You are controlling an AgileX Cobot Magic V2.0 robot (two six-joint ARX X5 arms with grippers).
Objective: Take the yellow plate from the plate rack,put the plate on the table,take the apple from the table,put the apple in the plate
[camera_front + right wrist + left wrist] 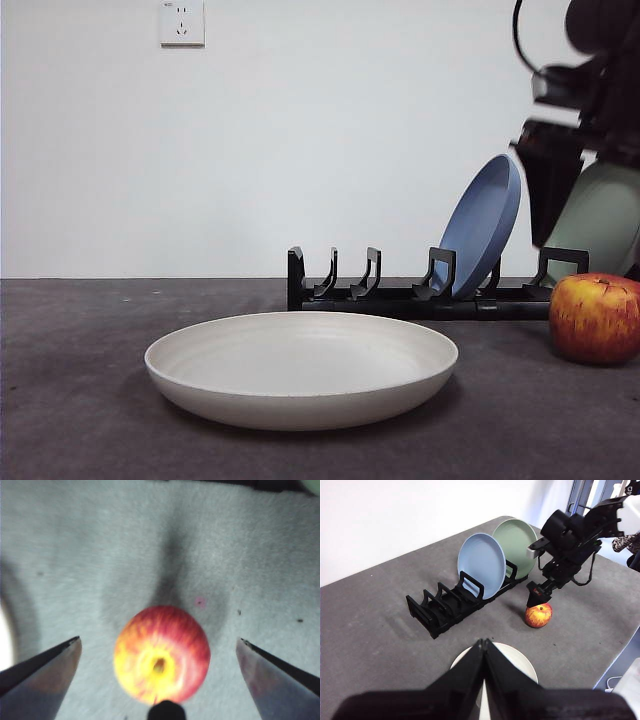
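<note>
The yellow plate [300, 365] lies flat on the table [80, 400], cream and empty, in front of the plate rack [420, 297]. The apple [595, 318] rests on the table to the right of the plate, near the rack's end. My right gripper [158, 639] hangs open just above the apple [161, 655], one jaw on each side and neither touching it. In the left wrist view the right gripper [538, 592] sits directly over the apple [538, 615]. My left gripper [482, 642] is shut on nothing, raised above the yellow plate [522, 662].
A blue plate [485, 225] and a pale green plate [605, 220] lean in the rack's right slots; its left slots hold nothing. The right arm [560, 170] hangs dark at the upper right. The plate rack runs behind the apple.
</note>
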